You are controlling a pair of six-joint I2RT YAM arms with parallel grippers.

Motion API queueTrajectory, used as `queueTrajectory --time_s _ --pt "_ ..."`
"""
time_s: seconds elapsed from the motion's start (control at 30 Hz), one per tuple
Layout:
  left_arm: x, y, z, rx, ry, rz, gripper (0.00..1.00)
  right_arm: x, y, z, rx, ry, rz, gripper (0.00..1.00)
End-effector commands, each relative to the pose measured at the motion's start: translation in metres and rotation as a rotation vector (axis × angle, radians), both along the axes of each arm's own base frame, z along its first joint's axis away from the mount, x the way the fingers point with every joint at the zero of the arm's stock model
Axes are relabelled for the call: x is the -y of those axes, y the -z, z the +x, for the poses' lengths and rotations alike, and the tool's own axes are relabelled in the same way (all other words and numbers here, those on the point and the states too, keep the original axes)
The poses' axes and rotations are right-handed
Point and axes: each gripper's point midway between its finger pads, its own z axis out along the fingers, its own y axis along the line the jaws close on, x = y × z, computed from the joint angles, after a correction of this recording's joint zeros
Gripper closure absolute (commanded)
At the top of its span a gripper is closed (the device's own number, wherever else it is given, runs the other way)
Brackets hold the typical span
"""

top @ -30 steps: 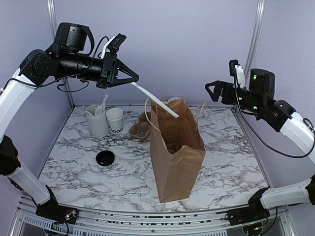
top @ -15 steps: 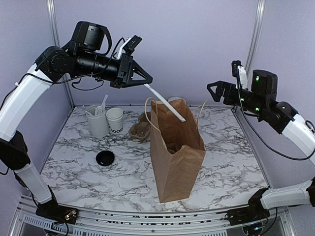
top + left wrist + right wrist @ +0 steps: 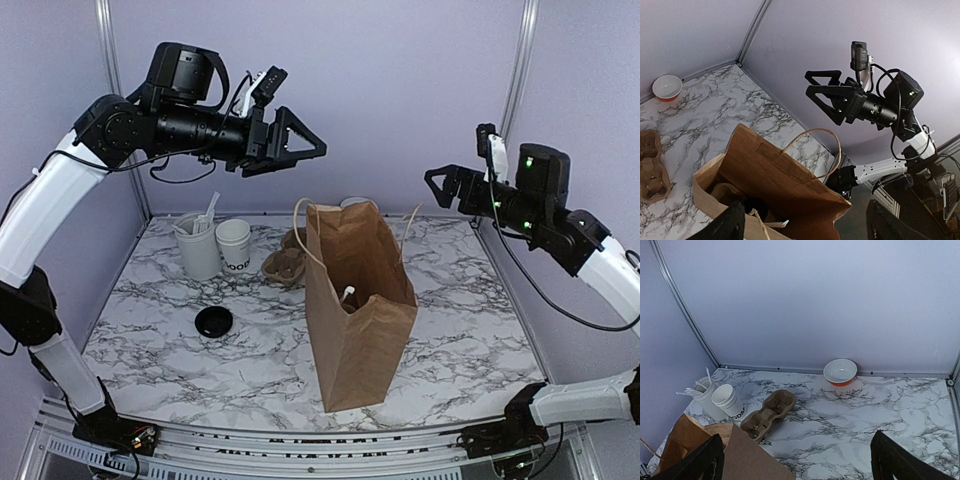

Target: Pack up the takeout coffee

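The takeout coffee (image 3: 234, 245) is inside the paper bag, and a spare cup stands upright at the back left of the table (image 3: 470, 340). The spare is a small white paper cup with dark lettering low on its side, and its mouth is uncovered. A round black lid (image 3: 213, 321) lies flat on the marble nearer the front, apart from the cup. Just beside the cup on its left is a taller white canister (image 3: 196, 248) with white sticks poking out. To the cup's right lies a brown pulp cup tray (image 3: 285, 262). The tray is partly hidden by the brown paper bag (image 3: 360, 320) that stands open in the middle of the table with its handles up. The pale end of a white stick (image 3: 347, 295) shows inside the bag's mouth. Behind the bag, by the back wall, sits a small bowl (image 3: 840, 372), white inside and orange outside. The left pincer (image 3: 315, 150) hangs high over the table, up and to the left of the bag's mouth, its fingers spread with nothing between them. The right pincer (image 3: 432, 182) hovers high on the right side, pointing toward the left one, also spread wide and holding nothing
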Motion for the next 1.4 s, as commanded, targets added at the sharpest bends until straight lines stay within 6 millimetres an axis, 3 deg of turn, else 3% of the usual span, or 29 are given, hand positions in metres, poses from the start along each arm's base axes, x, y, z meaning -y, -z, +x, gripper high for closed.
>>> queueTrajectory --time_s 0.0,0.17,0.33,0.43,0.7,0.87,0.97,1.07,1.2,1.37 --pt "-0.021 -0.028 0.005 0.122 -0.1 -0.049 0.02 0.01 -0.005 -0.002 0.013 0.036 0.003 0.01" --pt "-0.053 -0.022 0.027 0.173 -0.307 -0.006 0.01 0.022 -0.004 0.001 0.016 0.105 0.0 0.0" --pt "-0.095 -0.001 0.044 0.2 -0.515 0.061 0.01 0.038 0.006 0.005 0.024 0.199 -0.029 0.0" --pt "-0.121 0.022 0.054 0.182 -0.624 0.108 0.01 0.049 0.018 0.005 0.043 0.255 -0.023 0.0" --pt "-0.19 0.087 0.058 0.183 -0.84 0.135 0.01 0.065 0.069 0.008 0.08 0.322 -0.151 0.0" --pt "-0.243 0.141 0.062 0.166 -0.998 0.119 0.01 0.086 0.106 0.02 0.044 0.364 -0.163 0.0" --pt "-0.266 0.186 0.061 0.138 -1.064 0.156 0.01 0.106 0.129 0.026 0.022 0.399 -0.159 0.0" --pt "-0.278 0.217 0.059 0.138 -1.091 0.165 0.01 0.129 0.154 0.032 -0.004 0.436 -0.164 0.0" --pt "-0.284 0.243 0.056 0.147 -1.101 0.149 0.01 0.158 0.185 0.042 -0.046 0.474 -0.171 0.0" --pt "-0.306 0.273 0.053 0.141 -1.191 0.202 0.01 0.193 0.202 0.043 0.017 0.598 -0.227 0.0"
